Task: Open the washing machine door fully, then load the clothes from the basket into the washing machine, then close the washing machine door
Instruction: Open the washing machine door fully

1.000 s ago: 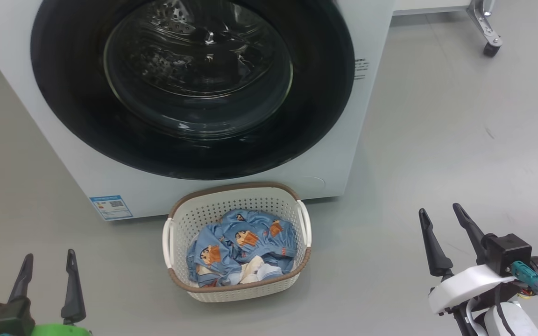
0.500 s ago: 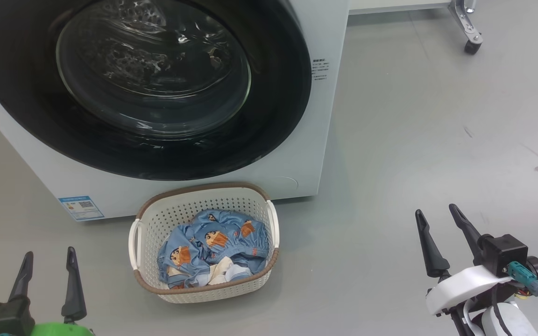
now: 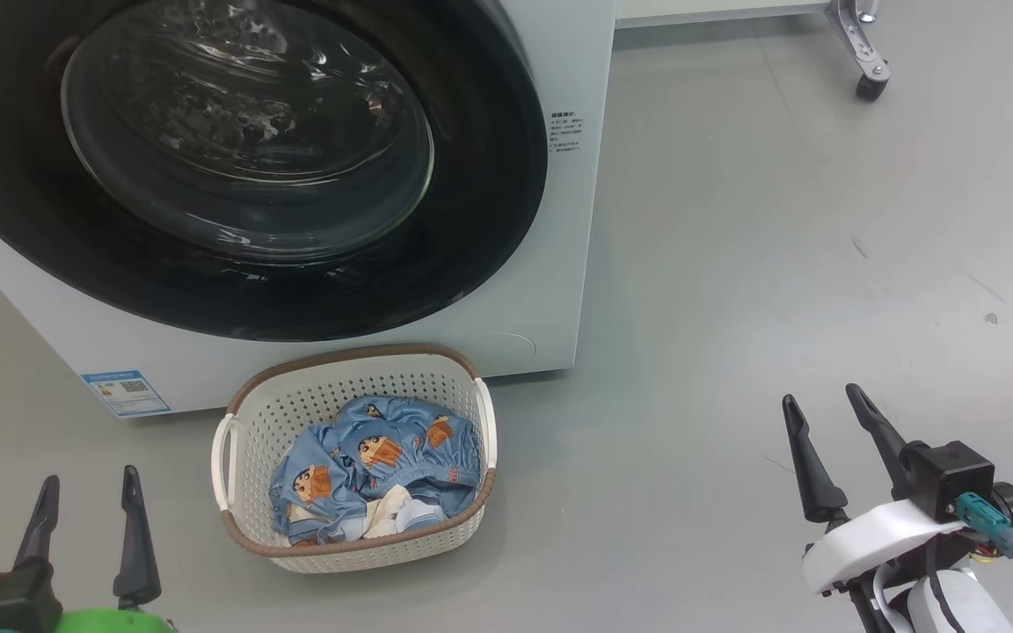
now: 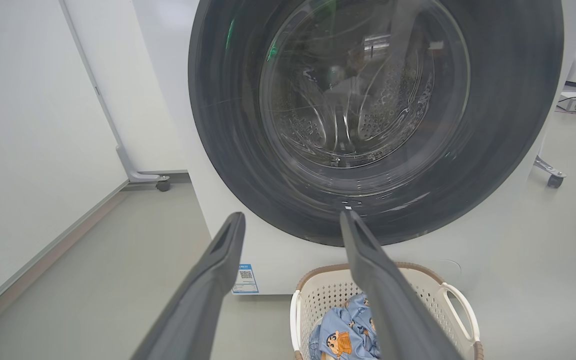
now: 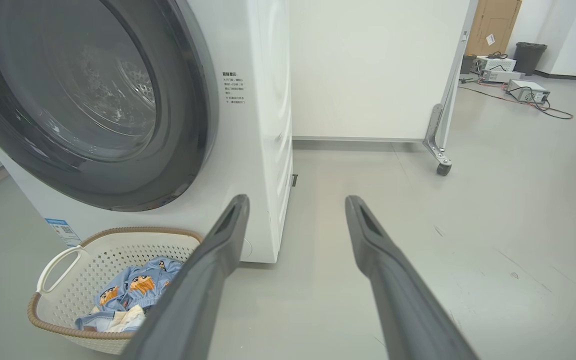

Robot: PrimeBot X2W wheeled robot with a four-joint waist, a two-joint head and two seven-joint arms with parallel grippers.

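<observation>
Head view: the washing machine door [image 3: 234,167] is seen shut, rigid and glossy, probably slippery. Its edge is judged the place to be gripped, though no handle can be made out. The clothes [image 3: 375,457], soft and light, are heaped in the basket [image 3: 353,353] just before the washing machine [image 3: 581,53]. The left gripper [image 3: 91,479] and right gripper [image 3: 821,396] are spread, empty.

Left wrist view: a blue label [image 4: 244,278] with a QR code is shown.

Right wrist view: small print [image 5: 233,87] is seen, unreadable.
</observation>
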